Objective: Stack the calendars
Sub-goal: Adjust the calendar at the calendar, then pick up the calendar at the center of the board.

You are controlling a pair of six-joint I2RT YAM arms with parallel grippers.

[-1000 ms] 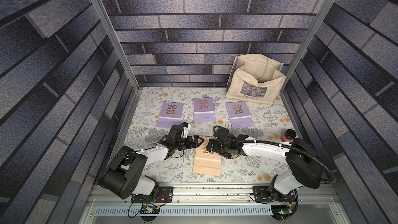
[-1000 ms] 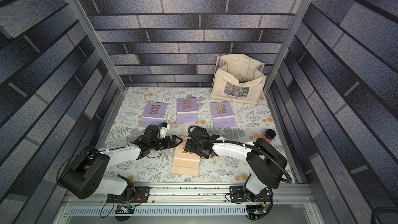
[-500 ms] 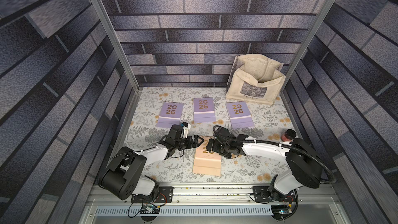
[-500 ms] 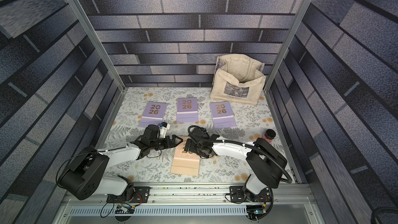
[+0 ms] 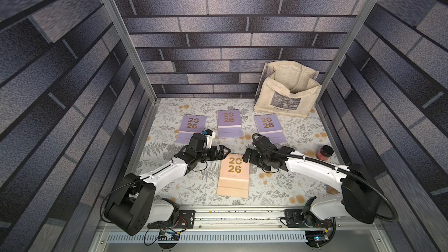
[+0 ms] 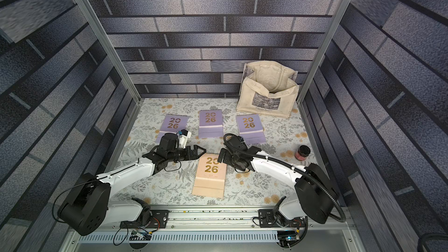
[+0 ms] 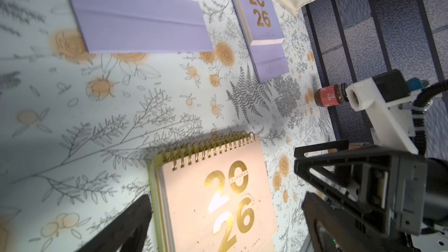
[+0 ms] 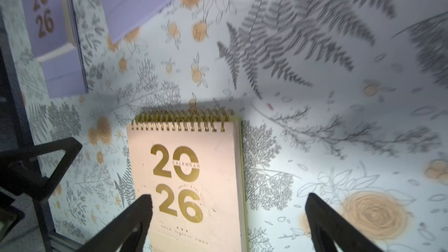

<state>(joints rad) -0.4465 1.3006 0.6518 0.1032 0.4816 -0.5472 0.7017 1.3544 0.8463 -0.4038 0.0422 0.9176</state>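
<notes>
The peach calendar (image 5: 233, 178) lies flat near the middle of the front edge of the surface (image 5: 184, 190). It rests on the yellow-green calendar (image 8: 243, 166), which shows only as a thin strip along one side. The three lavender calendars (image 5: 229, 123) lie singly in a row toward the back edge, apart from one another. The left gripper (image 5: 224, 153) and right gripper (image 5: 246, 155) sit at either side of the peach one's spiral binding (image 7: 208, 151), both spread wide and holding nothing. The calendars look like light, stiff card pads with smooth covers, probably slippery against each other. Lying flat, they offer little to pinch. A long side edge or the raised wire coil seems the best purchase. A careless nudge could push the stacked pair out of line.
</notes>
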